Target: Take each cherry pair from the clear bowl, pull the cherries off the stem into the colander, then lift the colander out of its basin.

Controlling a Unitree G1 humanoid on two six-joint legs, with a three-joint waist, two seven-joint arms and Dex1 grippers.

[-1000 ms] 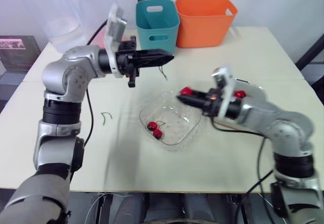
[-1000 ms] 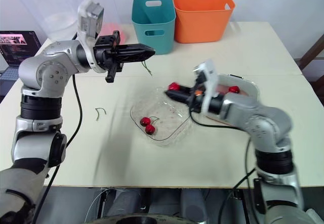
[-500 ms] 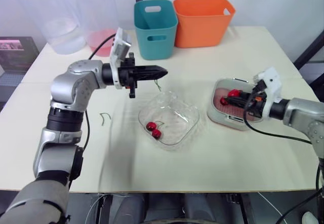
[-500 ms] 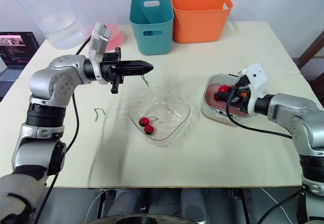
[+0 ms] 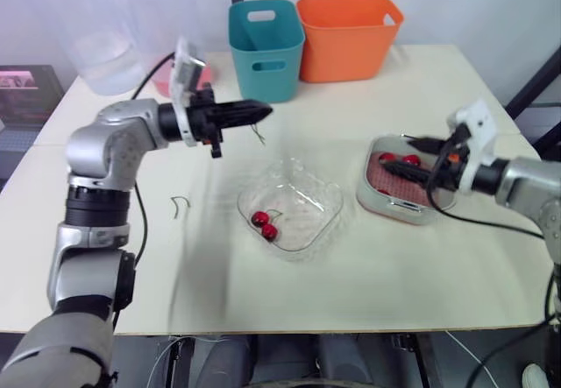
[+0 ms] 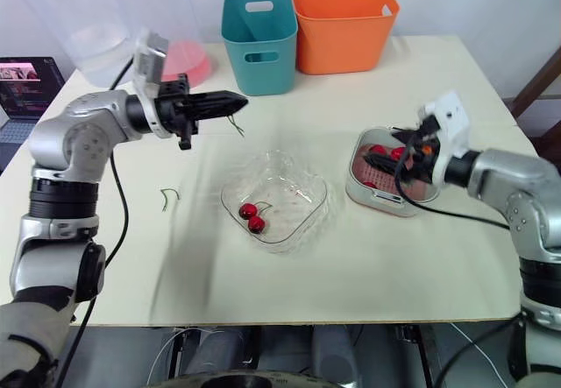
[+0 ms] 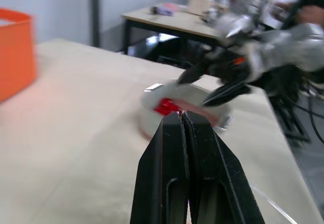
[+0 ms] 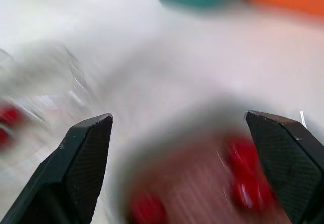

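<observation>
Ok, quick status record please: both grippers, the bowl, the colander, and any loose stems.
left gripper: shut on a bare stem, held above the table behind the bowl
right gripper: open, over the colander
bowl: holds one cherry pair
colander: sitting in its basin, red cherries inside
loose stem: lying on the table, on the robot's left of the bowl
</observation>
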